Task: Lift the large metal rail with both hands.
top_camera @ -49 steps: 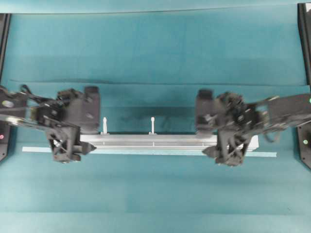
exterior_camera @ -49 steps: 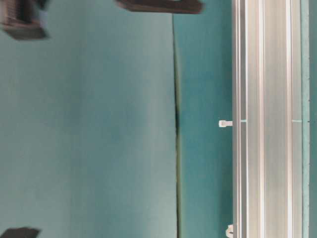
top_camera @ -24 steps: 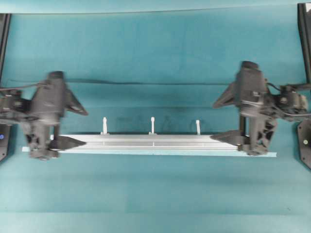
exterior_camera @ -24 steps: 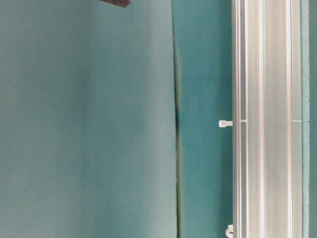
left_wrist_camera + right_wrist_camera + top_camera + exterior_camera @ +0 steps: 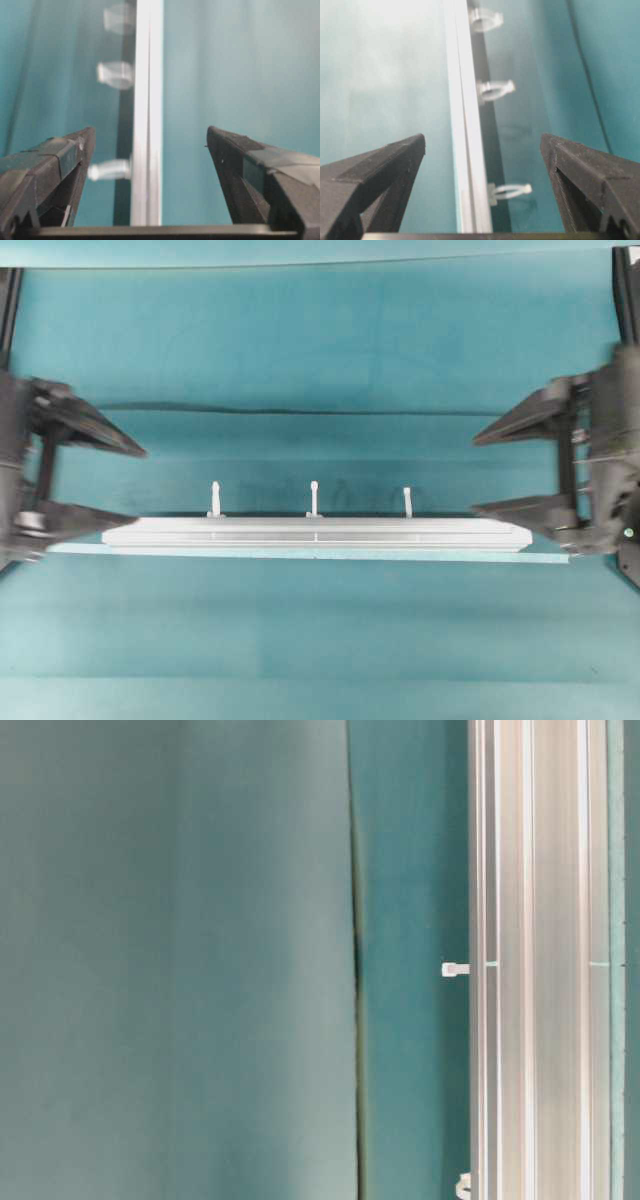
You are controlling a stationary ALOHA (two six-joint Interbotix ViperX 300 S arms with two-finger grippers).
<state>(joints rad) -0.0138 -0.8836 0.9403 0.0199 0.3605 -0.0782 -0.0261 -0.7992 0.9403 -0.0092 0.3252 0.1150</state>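
Retreat marks this moment: the left gripper [image 5: 95, 485] and right gripper [image 5: 520, 470], jaws wide and empty, have pulled outward off the large metal rail [image 5: 315, 534], which lies unheld on the table.

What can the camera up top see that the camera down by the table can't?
Only the overhead view shows both grippers, the left gripper and the right gripper, each open and off one end of the large metal rail. It also shows the rail's whole length, all three white pegs, and the thin pale-blue strip lying along it.

Only the table-level view shows the rail's lengthwise grooves close up.

Both show the rail lying on the teal table cover, with the crease in that cover behind it.
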